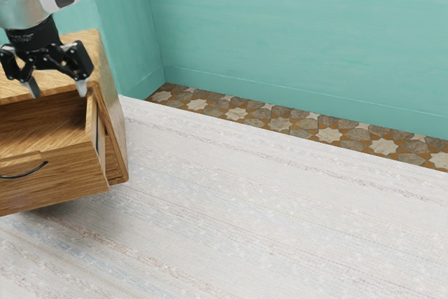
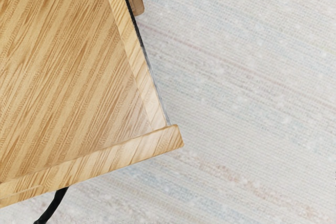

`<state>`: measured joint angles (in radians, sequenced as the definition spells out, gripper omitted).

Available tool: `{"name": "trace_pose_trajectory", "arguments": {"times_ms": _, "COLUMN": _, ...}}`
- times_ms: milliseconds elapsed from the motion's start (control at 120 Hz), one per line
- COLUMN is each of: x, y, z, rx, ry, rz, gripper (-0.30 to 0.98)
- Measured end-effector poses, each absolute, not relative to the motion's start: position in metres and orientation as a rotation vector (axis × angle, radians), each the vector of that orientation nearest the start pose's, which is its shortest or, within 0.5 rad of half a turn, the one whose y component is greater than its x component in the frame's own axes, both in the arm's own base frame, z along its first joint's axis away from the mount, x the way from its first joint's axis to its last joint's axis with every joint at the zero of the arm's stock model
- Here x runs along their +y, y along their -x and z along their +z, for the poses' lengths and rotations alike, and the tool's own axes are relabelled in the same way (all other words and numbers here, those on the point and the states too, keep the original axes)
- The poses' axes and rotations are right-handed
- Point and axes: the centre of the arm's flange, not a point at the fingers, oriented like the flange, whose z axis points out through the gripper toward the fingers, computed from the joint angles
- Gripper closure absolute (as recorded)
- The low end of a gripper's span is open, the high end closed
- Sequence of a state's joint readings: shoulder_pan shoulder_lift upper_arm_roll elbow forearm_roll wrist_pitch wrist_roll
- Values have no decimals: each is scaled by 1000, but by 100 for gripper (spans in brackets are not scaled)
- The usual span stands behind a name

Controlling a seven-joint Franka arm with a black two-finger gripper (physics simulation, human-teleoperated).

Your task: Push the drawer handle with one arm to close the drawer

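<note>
In the exterior view, the gripper [image 1: 57, 89] is open, its two fingers well apart and pointing down, with nothing between them. Its fingertips appear against the opening of the drawer [image 1: 73, 171], near the cabinet [image 1: 115, 120]; whether one touches the drawer's side wall, I cannot tell. The drawer stands pulled out, its front panel clear of the cabinet frame. The black, curved handle [image 1: 31, 172] is on that front panel, below its top edge and away from the corner nearer the exterior view's right. The gripper is apart from it. A pale, faintly striped rug [image 1: 280, 222] spreads beside the cabinet, with patterned tiles [image 1: 280, 124] between it and the teal wall [image 1: 301, 33].

In the wrist view, the drawer's bare wooden bottom meets the side wall and the front panel at a corner. Part of the handle juts from the panel's outer face, over the rug.
</note>
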<state>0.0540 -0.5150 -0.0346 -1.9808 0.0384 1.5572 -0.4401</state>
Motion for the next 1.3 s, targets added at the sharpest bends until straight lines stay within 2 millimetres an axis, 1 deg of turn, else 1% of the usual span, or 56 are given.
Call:
{"name": "trace_pose_trajectory", "arguments": {"times_ms": 67, "x": 8, "y": -383, "z": 674, "rx": -877, "ry": 2978, "rz": -168, "gripper": 0}}
{"name": "trace_pose_trajectory", "arguments": {"times_ms": 100, "x": 8, "y": -377, "z": 678, "rx": -952, "ry": 2958, "rz": -190, "gripper": 0}}
{"name": "trace_pose_trajectory", "arguments": {"times_ms": 150, "x": 14, "y": -370, "z": 682, "rx": -1078, "ry": 2924, "rz": -207, "gripper": 0}}
{"name": "trace_pose_trajectory", "arguments": {"times_ms": 217, "x": 16, "y": -361, "z": 678, "rx": -1208, "ry": 2870, "rz": -182, "gripper": 0}}
{"name": "trace_pose_trajectory", "arguments": {"times_ms": 267, "x": 6, "y": -338, "z": 679, "rx": -1272, "ry": 2840, "rz": -203, "gripper": 0}}
{"name": "trace_pose_trajectory", "arguments": {"times_ms": 317, "x": 2, "y": -307, "z": 663, "rx": -1343, "ry": 2803, "rz": -200, "gripper": 1}}
{"name": "trace_pose_trajectory", "arguments": {"times_ms": 350, "x": 3, "y": -296, "z": 653, "rx": -1393, "ry": 2778, "rz": -185, "gripper": 7}}
{"name": "trace_pose_trajectory", "arguments": {"times_ms": 458, "x": 0, "y": -268, "z": 624, "rx": -1514, "ry": 2721, "rz": -148, "gripper": 37}}
{"name": "trace_pose_trajectory", "arguments": {"times_ms": 517, "x": -3, "y": -249, "z": 607, "rx": -1548, "ry": 2719, "rz": -137, "gripper": 50}}
{"name": "trace_pose_trajectory", "arguments": {"times_ms": 542, "x": -1, "y": -245, "z": 602, "rx": -1566, "ry": 2730, "rz": -117, "gripper": 54}}
{"name": "trace_pose_trajectory", "arguments": {"times_ms": 592, "x": 13, "y": -240, "z": 592, "rx": -1606, "ry": 2747, "rz": -64, "gripper": 60}}
{"name": "trace_pose_trajectory", "arguments": {"times_ms": 683, "x": 23, "y": -237, "z": 583, "rx": -1612, "ry": 2740, "rz": -36, "gripper": 68}}
{"name": "trace_pose_trajectory", "arguments": {"times_ms": 767, "x": 17, "y": -228, "z": 580, "rx": -1555, "ry": 2769, "rz": -54, "gripper": 72}}
{"name": "trace_pose_trajectory", "arguments": {"times_ms": 833, "x": 18, "y": -224, "z": 576, "rx": -1506, "ry": 2769, "rz": -69, "gripper": 74}}
{"name": "trace_pose_trajectory", "arguments": {"times_ms": 942, "x": 21, "y": -221, "z": 574, "rx": -1456, "ry": 2768, "rz": -82, "gripper": 76}}
{"name": "trace_pose_trajectory", "arguments": {"times_ms": 1017, "x": 21, "y": -215, "z": 567, "rx": -1428, "ry": 2774, "rz": -87, "gripper": 77}}
{"name": "trace_pose_trajectory", "arguments": {"times_ms": 1125, "x": 22, "y": -212, "z": 558, "rx": -1391, "ry": 2771, "rz": -81, "gripper": 78}}
{"name": "trace_pose_trajectory", "arguments": {"times_ms": 1300, "x": 35, "y": -207, "z": 555, "rx": -1371, "ry": 2736, "rz": -110, "gripper": 78}}
